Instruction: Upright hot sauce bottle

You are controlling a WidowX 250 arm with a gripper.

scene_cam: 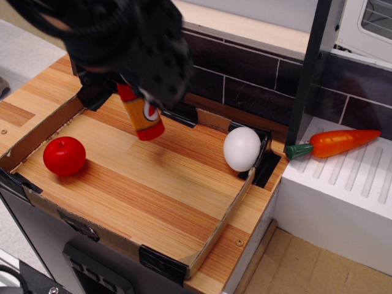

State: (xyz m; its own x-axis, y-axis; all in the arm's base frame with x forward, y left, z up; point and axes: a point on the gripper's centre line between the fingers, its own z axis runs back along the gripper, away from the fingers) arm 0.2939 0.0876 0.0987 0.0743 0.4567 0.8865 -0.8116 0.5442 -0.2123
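Note:
The hot sauce bottle [142, 117] is red with a yellow-orange label band and a white-and-red oval mark. It hangs nearly upright, base down, a little above the wooden tray floor [153, 184] near the back. My black gripper [130, 90] is shut on its neck from the side; the arm is blurred with motion and hides the bottle's top and the fingers.
A red apple [64, 155] lies at the tray's left. A white egg [242, 149] rests against the tray's right wall. An orange carrot [334, 143] lies on the white rack to the right. A dark tiled wall [245, 67] runs behind.

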